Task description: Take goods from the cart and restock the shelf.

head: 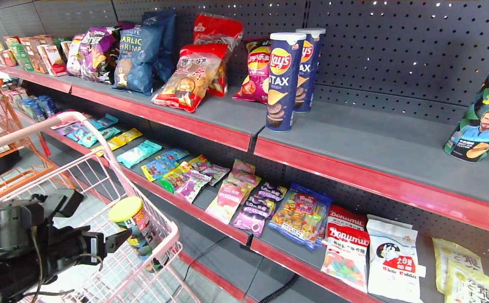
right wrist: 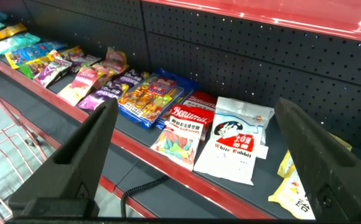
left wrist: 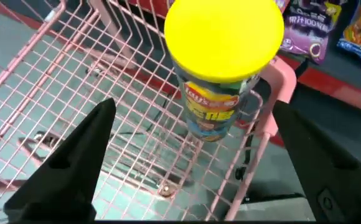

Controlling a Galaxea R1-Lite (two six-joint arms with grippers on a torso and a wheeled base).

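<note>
Shelf point(head: 354, 134): bare room on the upper board. Pink cart point(head: 172, 235) on the left. Yellow-lidded can point(head: 137, 229) stands near upright in the cart's shelf-side corner. Left tool point(left wrist: 193, 109) is nearer, fingers spread, with the can straight ahead between them, ungripped. Right tool point(right wrist: 196, 109), spread too, hangs by the lower shelf.

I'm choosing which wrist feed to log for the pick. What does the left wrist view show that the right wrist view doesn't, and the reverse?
The left wrist view brings the yellow-lidded can, standing in a corner of the cart, framed by the open left gripper. The right wrist view brings the white bag, the red bags, a floor cable and the open right gripper. Both share the pink cart, the purple bags and the lower shelf.
</note>
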